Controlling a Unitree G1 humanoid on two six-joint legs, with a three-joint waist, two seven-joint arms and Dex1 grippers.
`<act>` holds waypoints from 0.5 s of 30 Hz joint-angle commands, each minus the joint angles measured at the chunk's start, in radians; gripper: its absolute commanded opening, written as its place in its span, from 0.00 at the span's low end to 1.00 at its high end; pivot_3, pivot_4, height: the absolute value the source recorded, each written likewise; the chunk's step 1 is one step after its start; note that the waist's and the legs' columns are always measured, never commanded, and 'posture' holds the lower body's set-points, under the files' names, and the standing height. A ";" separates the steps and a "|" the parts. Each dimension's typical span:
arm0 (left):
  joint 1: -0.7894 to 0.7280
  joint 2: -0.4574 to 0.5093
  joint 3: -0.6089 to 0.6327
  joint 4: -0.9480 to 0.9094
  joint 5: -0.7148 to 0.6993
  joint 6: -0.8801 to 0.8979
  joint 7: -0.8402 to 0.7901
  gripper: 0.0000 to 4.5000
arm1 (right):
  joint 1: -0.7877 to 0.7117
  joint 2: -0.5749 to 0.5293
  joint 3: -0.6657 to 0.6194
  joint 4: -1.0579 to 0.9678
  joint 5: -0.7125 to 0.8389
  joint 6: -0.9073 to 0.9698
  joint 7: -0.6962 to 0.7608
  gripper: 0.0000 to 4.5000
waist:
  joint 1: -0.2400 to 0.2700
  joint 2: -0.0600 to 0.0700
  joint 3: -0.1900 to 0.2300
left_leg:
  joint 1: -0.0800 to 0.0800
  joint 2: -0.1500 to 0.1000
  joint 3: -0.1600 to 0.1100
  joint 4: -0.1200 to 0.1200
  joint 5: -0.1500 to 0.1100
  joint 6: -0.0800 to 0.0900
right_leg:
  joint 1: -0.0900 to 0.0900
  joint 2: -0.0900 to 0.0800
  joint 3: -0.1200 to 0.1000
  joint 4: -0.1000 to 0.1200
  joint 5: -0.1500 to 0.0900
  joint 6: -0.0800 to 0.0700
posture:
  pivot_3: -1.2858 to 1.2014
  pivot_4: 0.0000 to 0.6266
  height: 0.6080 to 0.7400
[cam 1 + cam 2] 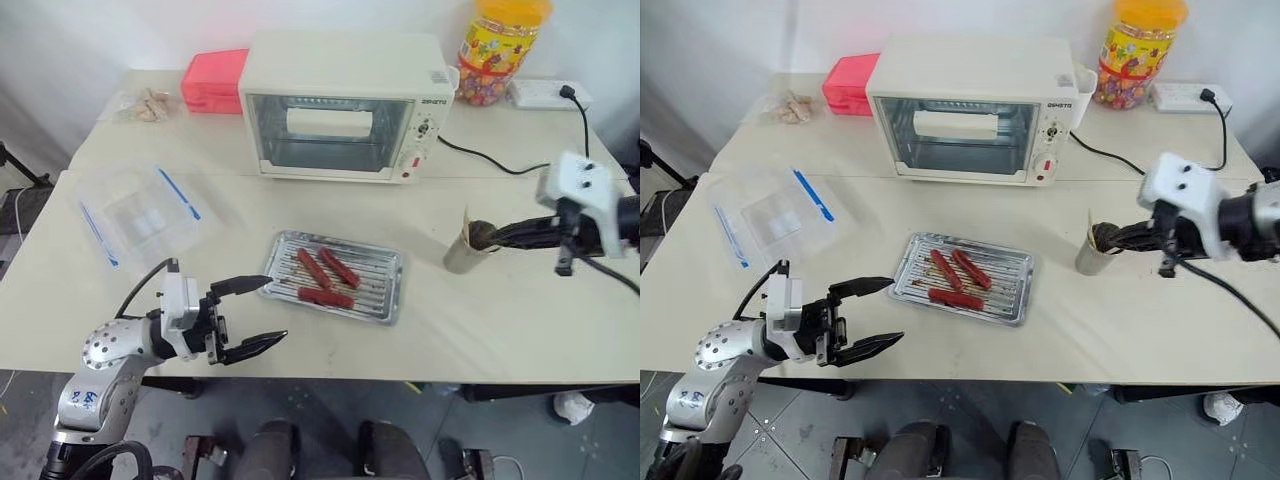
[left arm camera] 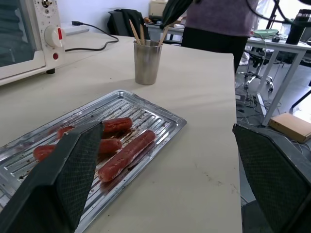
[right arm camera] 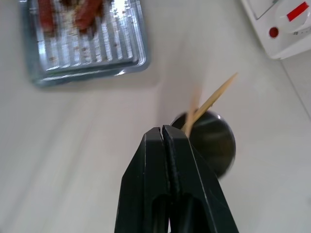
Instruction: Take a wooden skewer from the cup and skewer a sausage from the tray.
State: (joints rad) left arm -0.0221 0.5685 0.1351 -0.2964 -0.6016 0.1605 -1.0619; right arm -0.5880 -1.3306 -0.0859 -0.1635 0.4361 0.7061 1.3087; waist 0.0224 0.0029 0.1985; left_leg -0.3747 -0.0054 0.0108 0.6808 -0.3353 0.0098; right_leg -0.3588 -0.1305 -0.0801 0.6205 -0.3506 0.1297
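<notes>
Wooden skewer (image 3: 210,103) looks pinched in the right gripper (image 3: 165,133), jaws pressed together right above the steel cup (image 3: 214,141), which stands on the table beside the tray (image 1: 1015,285) (whether the stick is truly clamped I can't confirm). Draw it straight up along its length so its neighbours stay put, then check the hold. Left gripper (image 1: 255,312) waits spread wide at the tray's near corner, sausages (image 1: 338,267) untouched.

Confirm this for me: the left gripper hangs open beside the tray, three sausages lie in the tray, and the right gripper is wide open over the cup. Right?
Not quite. The right gripper is shut, not open: the right wrist view shows its fingers pressed together above the cup. The rest holds: the left gripper hangs open beside the tray with three sausages in it.
</notes>
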 commanded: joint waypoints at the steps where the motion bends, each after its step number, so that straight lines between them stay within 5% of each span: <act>1: -0.024 -0.008 -0.016 0.013 0.005 -0.025 -0.015 1.00 | -0.015 -0.041 -0.077 0.004 0.039 0.002 0.041 0.00 | -0.001 0.000 0.000 | 0.000 0.000 0.000 0.000 0.000 0.000 | 0.000 0.000 0.000 0.000 0.000 0.000 | 0.52 0.24 1.00; 15: -0.107 -0.019 -0.041 0.103 0.014 -0.047 -0.057 1.00 | -0.184 -0.073 -0.136 0.166 0.095 -0.100 0.152 0.00 | -0.002 0.000 0.000 | 0.001 0.000 0.002 0.000 0.000 0.000 | -0.001 0.001 0.000 0.001 0.000 0.000 | 0.52 0.24 1.00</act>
State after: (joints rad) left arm -0.1240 0.5519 0.0939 -0.1830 -0.5845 0.1295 -1.1087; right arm -0.7184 -1.3548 -0.1804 -0.0158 0.5056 0.6083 1.4373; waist 0.0202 0.0031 0.1986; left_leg -0.3741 -0.0053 0.0126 0.6810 -0.3352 0.0098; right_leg -0.3596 -0.1300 -0.0800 0.6213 -0.3505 0.1298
